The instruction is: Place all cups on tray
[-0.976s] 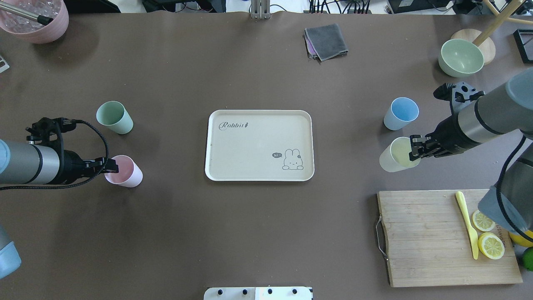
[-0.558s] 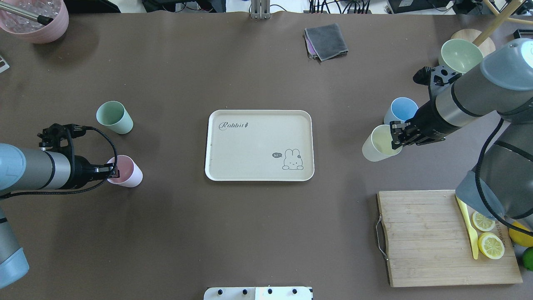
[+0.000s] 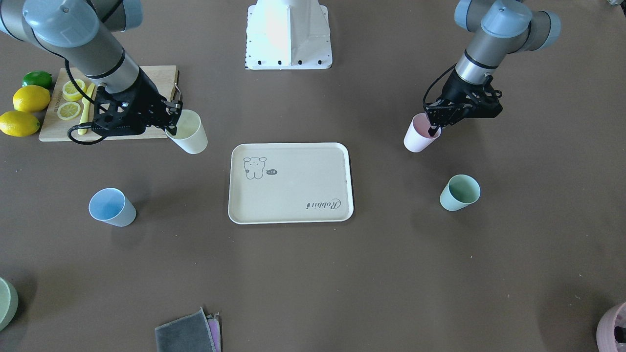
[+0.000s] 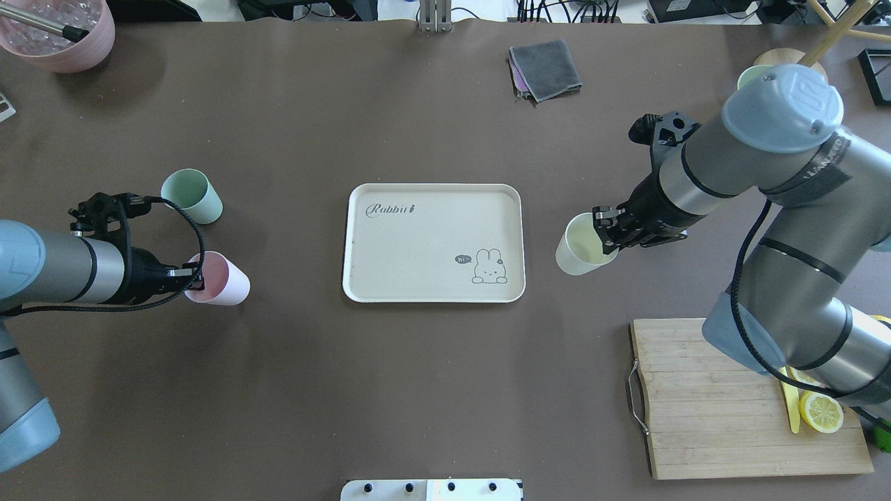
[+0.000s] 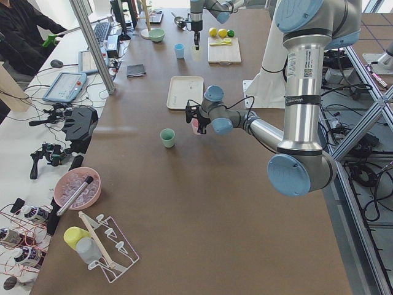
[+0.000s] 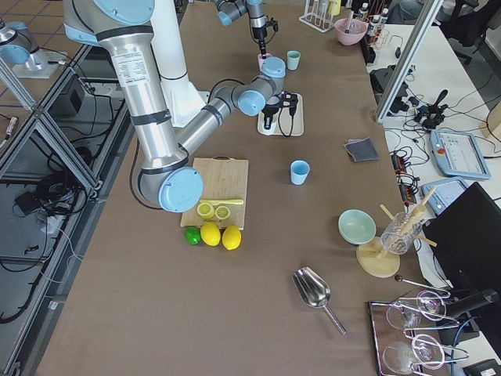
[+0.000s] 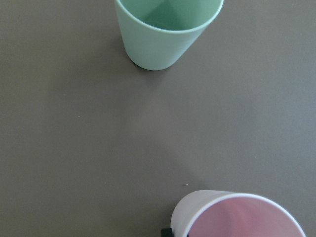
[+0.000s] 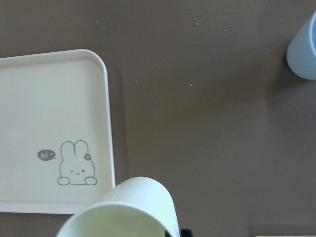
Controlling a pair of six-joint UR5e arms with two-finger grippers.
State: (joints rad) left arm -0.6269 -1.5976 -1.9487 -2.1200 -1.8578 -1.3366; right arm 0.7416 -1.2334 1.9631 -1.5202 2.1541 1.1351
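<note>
Sheeting in plain brown is spread over the whole desk (image 4: 431, 390). The tray (image 4: 418, 250) is laid at its middle, with the long axis parallel to the desk's long edges, and nothing is borne on it yet.

The yellow cup (image 4: 581, 245) is held tilted just beside the tray's short edge on the side of the desk's right edge; it is apart from the rim and not yet over it. The pink cup (image 4: 223, 280) is held tilted well apart from the opposite short edge, toward the desk's left edge. The mint cup (image 4: 191, 196) is stood upright near the pink one, further toward the edge away from the robot. The blue cup (image 3: 112, 207) is stood upright toward the right edge and is hidden by the arm in the overhead view.

The right gripper (image 4: 604, 233) is closed narrowly on the yellow cup's rim. The left gripper (image 4: 195, 278) is clamped on the pink cup's rim, with one finger seen inside the cup.

From the right gripper the tray is found straight toward the desk's left edge. This arm is judged the nearer, so only a short sideways carry is thought to be needed before release.

"Rabbit" (image 4: 391, 209) is read in script at the tray's far corner toward the left edge. "hi~" (image 4: 463, 259) is read in a small bubble beside the rabbit drawing (image 4: 490, 268) at the opposite corner.
</note>
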